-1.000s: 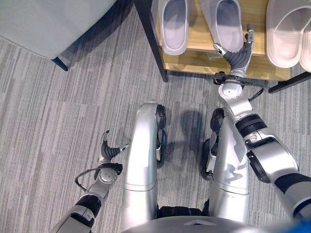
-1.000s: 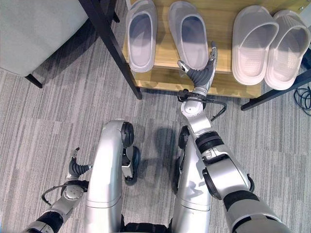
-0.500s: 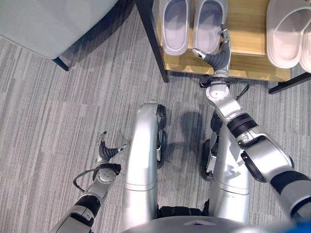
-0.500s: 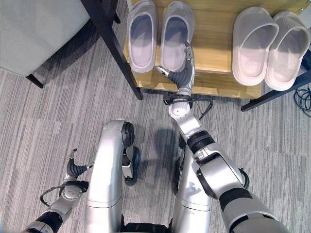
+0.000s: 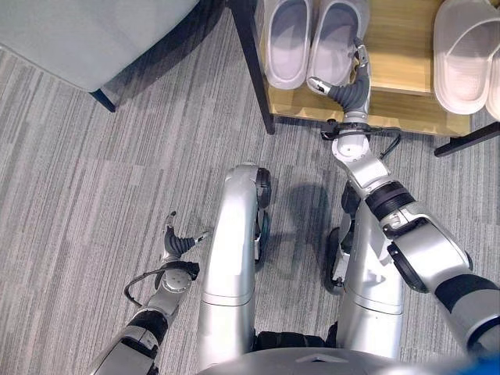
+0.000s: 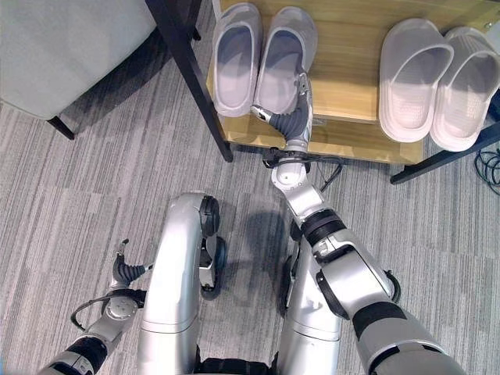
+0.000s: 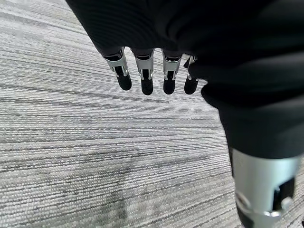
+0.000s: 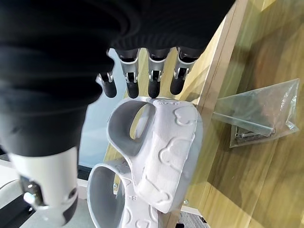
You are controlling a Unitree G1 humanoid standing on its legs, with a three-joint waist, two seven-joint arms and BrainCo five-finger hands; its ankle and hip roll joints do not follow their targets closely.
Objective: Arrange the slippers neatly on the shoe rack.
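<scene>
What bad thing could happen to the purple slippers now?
The right robot hand rests against the right purple slipper, which now touches the left purple slipper. Pushing further could shove both sideways or tip one over. Their heels sit near the front edge of the shoe rack, so pulling back carelessly might drag one off.

grey striped carpet (image 5: 94,172), with a grey cushioned seat (image 5: 86,35) on dark legs.
</scene>
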